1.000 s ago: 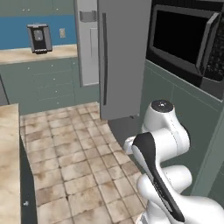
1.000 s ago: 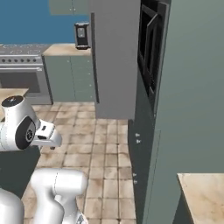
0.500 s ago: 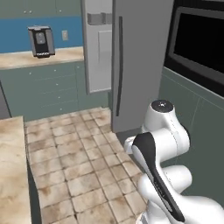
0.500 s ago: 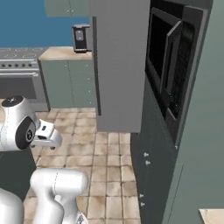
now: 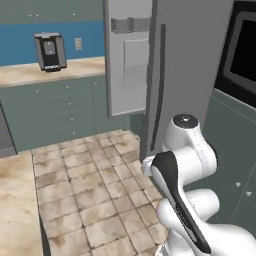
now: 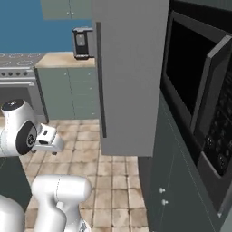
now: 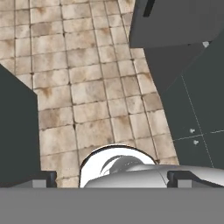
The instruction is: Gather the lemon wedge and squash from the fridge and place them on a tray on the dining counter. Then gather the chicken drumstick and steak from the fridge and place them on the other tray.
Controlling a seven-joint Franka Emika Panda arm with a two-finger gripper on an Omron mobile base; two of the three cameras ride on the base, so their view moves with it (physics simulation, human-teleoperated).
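Observation:
The grey fridge (image 5: 190, 65) stands straight ahead with its left door partly open, a long dark handle (image 5: 160, 85) on its right door. It also rises at the centre of the right base view as the fridge (image 6: 131, 77), and the fridge's foot (image 7: 175, 22) lies at the top right of the hand view. The lemon wedge, squash, chicken drumstick and steak are hidden. The trays are out of view. My gripper (image 7: 113, 179) hangs folded close to the arm, pointing down at the tiled floor. It is open wide, with nothing between its fingertips (image 7: 43, 178).
A built-in microwave (image 6: 199, 90) with dark cabinets (image 6: 181, 190) below flanks the fridge's right side. At the back, a coffee machine (image 5: 50, 50) stands on a beige counter, beside a stove (image 6: 16, 68). A beige counter edge (image 5: 15, 200) runs along my left. Tiled floor (image 5: 90, 180) lies between.
The whole picture has shifted: the base has driven closer to the fridge, which now looms larger and more central. The arm keeps its folded pose and the gripper stays open.

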